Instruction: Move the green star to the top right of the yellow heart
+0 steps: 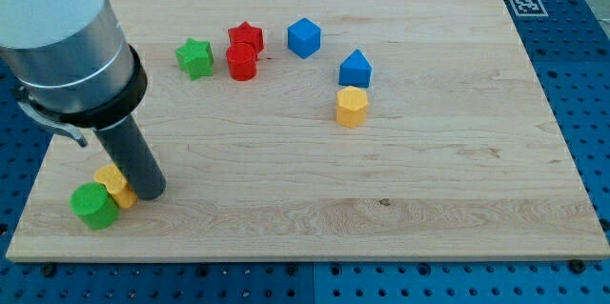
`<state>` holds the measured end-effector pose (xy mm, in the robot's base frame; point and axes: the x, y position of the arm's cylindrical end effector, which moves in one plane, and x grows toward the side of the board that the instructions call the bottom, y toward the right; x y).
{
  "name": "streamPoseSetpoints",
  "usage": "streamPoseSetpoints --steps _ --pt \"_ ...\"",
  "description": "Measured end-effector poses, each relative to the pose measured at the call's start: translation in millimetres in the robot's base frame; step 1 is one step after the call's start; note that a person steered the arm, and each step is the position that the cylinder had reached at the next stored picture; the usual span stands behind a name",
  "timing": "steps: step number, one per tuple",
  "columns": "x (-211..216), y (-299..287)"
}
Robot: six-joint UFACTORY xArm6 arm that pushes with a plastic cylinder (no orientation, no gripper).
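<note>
Green star well above my tip

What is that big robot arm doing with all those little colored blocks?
It's pushing blocks around a wooden board. My tip sits at the view's bottom left, right beside the yellow heart block and a green round block. The green star block waits untouched near the top, beside two red blocks.
</note>
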<state>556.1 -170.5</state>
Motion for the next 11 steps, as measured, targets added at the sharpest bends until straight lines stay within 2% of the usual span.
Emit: streamPoseSetpoints --steps 1,3,5,6,7,8,11 --pt "-41 9" --pt "-158 32" --pt "-162 -12" --pt "-195 -61" --pt "-258 -49" --pt "-273 -2" --pt "-194 -5"
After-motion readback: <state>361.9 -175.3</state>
